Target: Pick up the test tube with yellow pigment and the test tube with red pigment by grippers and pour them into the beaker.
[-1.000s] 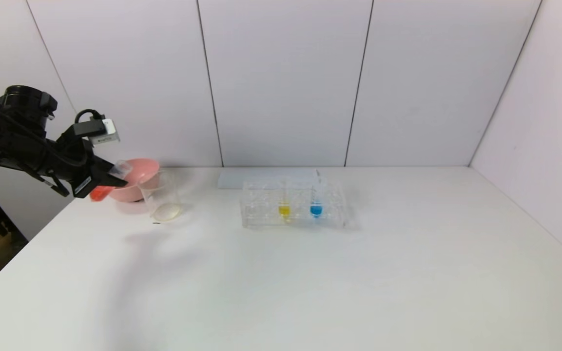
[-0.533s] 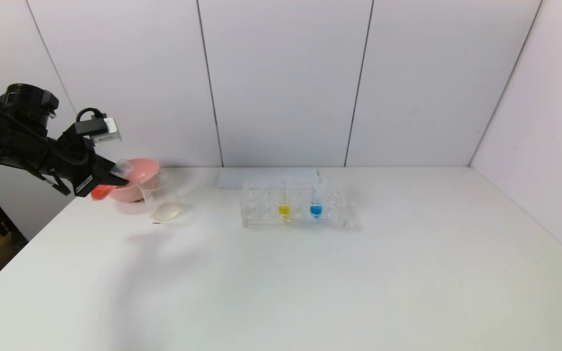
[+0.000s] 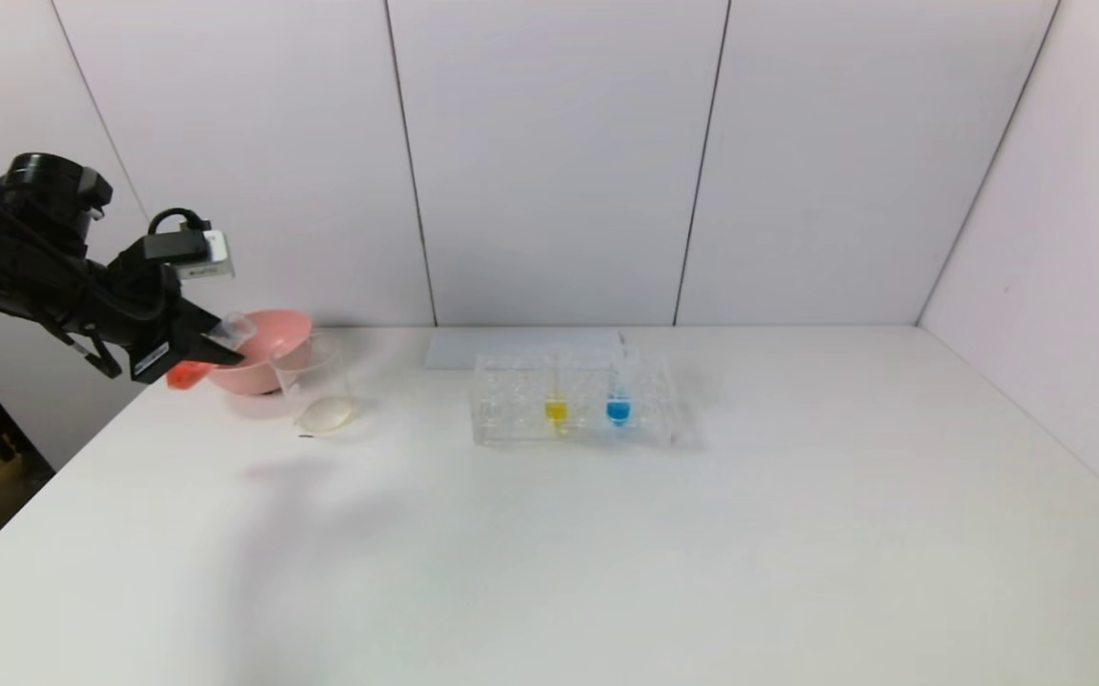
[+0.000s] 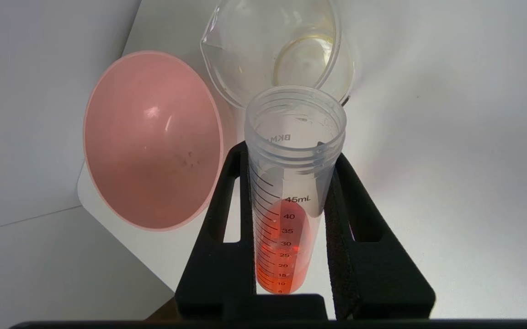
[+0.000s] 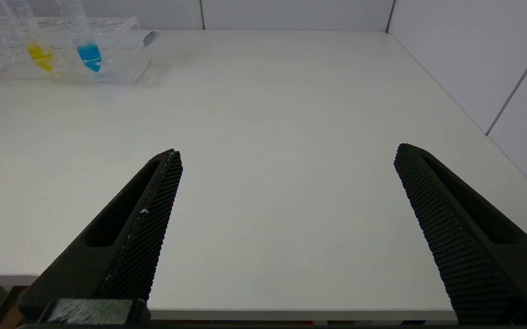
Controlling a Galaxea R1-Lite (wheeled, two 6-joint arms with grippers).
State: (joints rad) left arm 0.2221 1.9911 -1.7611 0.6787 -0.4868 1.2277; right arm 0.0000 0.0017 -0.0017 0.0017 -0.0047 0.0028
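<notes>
Edging back, left gripper, red tube tilted

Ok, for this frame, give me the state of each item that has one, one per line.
left gripper: shut on the red tube, raised beside the pink bowl.
red tube: uncapped, tilted toward the beaker, pigment still inside.
beaker: upright, no red in it.
yellow tube: standing in the rack.
pink bowl: upright.
right gripper: open, idle above the table's near edge.

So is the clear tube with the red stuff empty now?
No, in the left wrist view the clear tube with red liquid that the left gripper holds has red liquid pooled at its lower end.
</notes>
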